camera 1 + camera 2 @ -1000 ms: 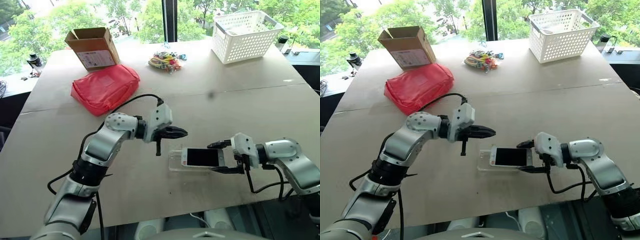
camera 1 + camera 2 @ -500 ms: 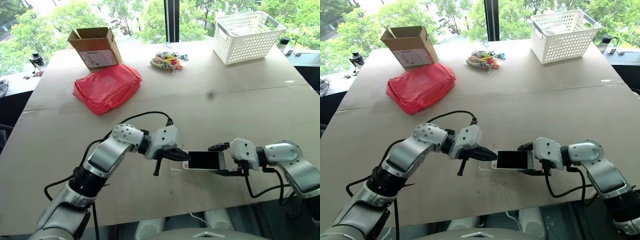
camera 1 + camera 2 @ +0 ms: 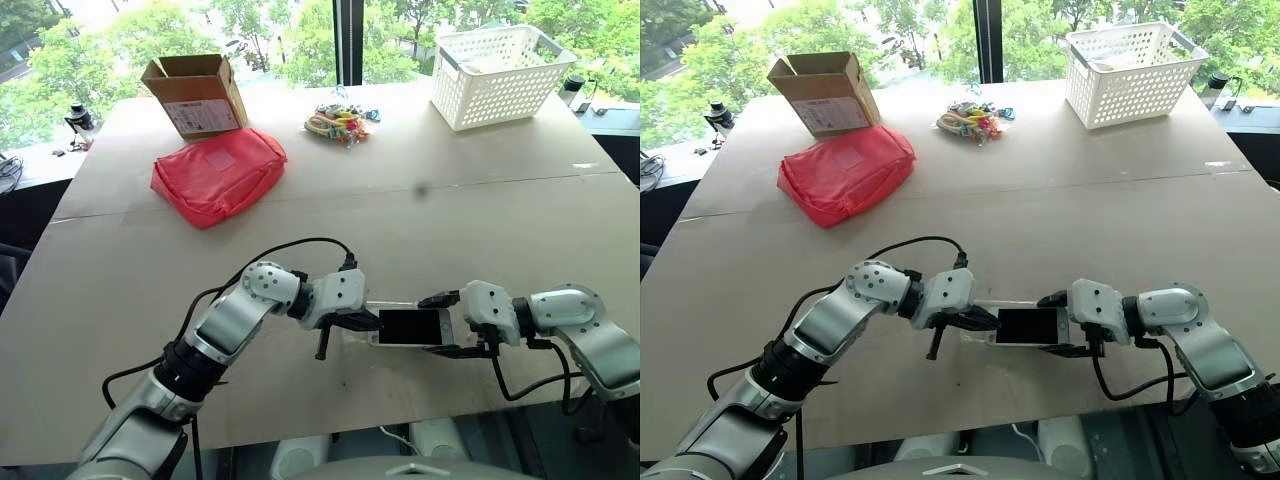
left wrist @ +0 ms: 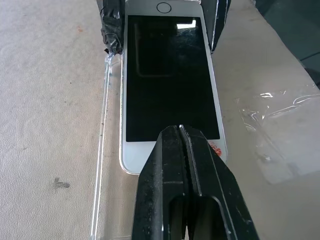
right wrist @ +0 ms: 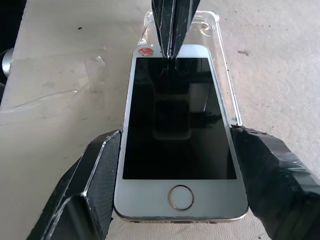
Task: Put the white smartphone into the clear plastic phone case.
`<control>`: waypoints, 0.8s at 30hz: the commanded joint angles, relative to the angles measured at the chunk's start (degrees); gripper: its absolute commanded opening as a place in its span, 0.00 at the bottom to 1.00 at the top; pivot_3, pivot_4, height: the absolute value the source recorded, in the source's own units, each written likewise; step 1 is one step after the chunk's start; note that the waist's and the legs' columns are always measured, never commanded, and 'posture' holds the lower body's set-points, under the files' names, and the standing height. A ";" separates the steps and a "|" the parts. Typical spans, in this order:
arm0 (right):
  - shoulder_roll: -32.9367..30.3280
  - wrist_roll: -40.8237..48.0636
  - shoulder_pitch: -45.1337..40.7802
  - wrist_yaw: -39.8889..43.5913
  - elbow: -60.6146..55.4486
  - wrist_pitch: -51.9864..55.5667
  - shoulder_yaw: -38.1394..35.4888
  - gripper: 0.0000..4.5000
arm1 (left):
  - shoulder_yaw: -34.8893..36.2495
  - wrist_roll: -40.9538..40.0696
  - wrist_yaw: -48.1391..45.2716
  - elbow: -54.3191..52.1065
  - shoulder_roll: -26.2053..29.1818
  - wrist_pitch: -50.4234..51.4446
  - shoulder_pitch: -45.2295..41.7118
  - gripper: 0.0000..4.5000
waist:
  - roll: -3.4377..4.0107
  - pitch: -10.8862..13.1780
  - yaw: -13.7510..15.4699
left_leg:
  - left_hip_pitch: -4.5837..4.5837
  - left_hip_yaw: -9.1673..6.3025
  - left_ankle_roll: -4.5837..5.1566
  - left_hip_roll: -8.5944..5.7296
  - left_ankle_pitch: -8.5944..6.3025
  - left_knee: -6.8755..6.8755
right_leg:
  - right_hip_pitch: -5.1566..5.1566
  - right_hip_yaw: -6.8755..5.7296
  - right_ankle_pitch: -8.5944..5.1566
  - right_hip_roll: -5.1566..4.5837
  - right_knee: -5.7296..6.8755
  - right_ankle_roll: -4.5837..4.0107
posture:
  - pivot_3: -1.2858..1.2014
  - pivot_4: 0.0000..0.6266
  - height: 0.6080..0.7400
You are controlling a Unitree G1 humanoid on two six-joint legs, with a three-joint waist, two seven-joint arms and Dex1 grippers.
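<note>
The white smartphone [image 3: 410, 326] lies screen up near the table's front edge. My right gripper [image 3: 443, 324] is shut on it, one finger on each long side at the home-button end [image 5: 180, 196]. The clear plastic phone case [image 5: 220, 50] lies under the phone's other end and juts out past it; its glinting rim [image 4: 102, 150] runs beside the phone. My left gripper [image 3: 372, 322] is shut and empty, its joined fingertips [image 4: 180, 131] resting on the phone's white end over the case.
A crumpled piece of clear film [image 4: 280, 130] lies on the table beside the phone. Farther back are a red pouch [image 3: 218, 172], an open cardboard box [image 3: 195, 93], a bundle of colourful cords [image 3: 338, 122] and a white basket [image 3: 503, 60].
My left gripper has come down and toward the phone, from above the case to the phone's end. My right gripper has kept its hold in place.
</note>
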 commanded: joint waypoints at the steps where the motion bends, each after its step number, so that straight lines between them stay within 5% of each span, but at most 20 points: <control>1: 0.03 -1.59 -1.53 -1.04 0.72 0.76 0.81 0.65 | -2.11 3.44 0.97 2.01 0.01 -0.82 0.98 0.01 | 0.00 -0.03 0.00 | 0.01 0.01 0.00 0.00 0.00 0.00 | 0.01 0.00 0.00 0.00 0.00 0.00 | 0.52 0.24 1.00; 9: 0.59 -2.47 -5.34 -3.07 0.70 6.09 1.94 0.65 | -1.26 3.55 1.96 2.20 -1.68 -1.87 0.97 0.01 | 0.00 -0.05 -0.14 | 0.79 0.20 0.04 0.04 -0.02 -0.04 | 0.66 0.09 -0.03 0.06 -0.01 0.01 | 0.52 0.24 1.00; 23: 2.10 -0.76 -7.89 -2.84 -1.56 11.25 3.19 0.65 | -1.59 5.14 1.95 3.70 -0.78 -3.44 2.01 0.01 | 0.00 -0.06 -0.30 | 0.88 0.17 0.04 0.10 -0.01 -0.03 | 0.70 0.14 -0.01 0.16 0.05 -0.01 | 0.52 0.24 1.00; 24: 2.19 -0.57 -8.12 -2.67 -1.63 11.50 3.19 0.76 | -1.63 5.31 1.95 3.91 -0.62 -3.75 2.20 0.00 | 0.00 -0.06 -0.39 | 0.89 0.15 0.04 0.12 -0.01 -0.03 | 0.70 0.15 -0.01 0.16 0.05 -0.01 | 0.52 0.24 1.00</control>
